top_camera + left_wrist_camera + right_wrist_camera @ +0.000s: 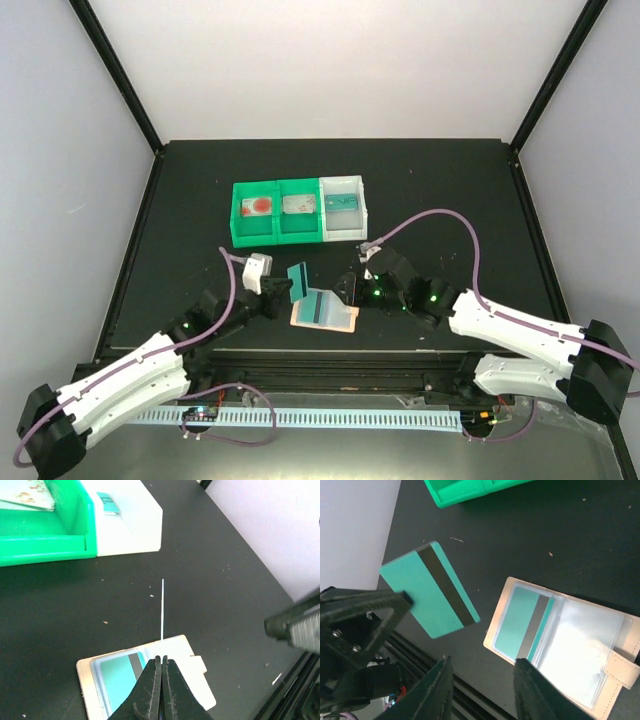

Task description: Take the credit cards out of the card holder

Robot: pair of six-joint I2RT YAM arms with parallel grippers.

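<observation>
– Left hand (pixel 283 290) first: what has it got?
– Its fingers are pressed together on one edge of a teal card (pixel 430 587), which is raised off the table (pixel 450 190). The card's dark stripe faces the right wrist camera. In the left hand's own wrist view the card shows only as a thin pale line, edge-on.
– And the right hand (pixel 482 662)?
– It is partly open, with the fingers apart and nothing between them. It sits at the bottom of its own view, by the near edge of the card holder (pixel 500 610).
– Where does the holder lie?
– It lies flat and open on the table at the centre of the overhead view, between the two hands and just below the raised card. A second teal card (pixel 517 625) sits in its clear pocket, stripe up.
– Any writing?
– None I can read. The things in the bin tray (pixel 240 225), upper middle of the overhead view, carry marks too small to make out.
– Anything cut off?
– In the left wrist view the holder's lower part runs out of frame and the hand covers some of it. In the right wrist view its tab meets the right edge.
</observation>
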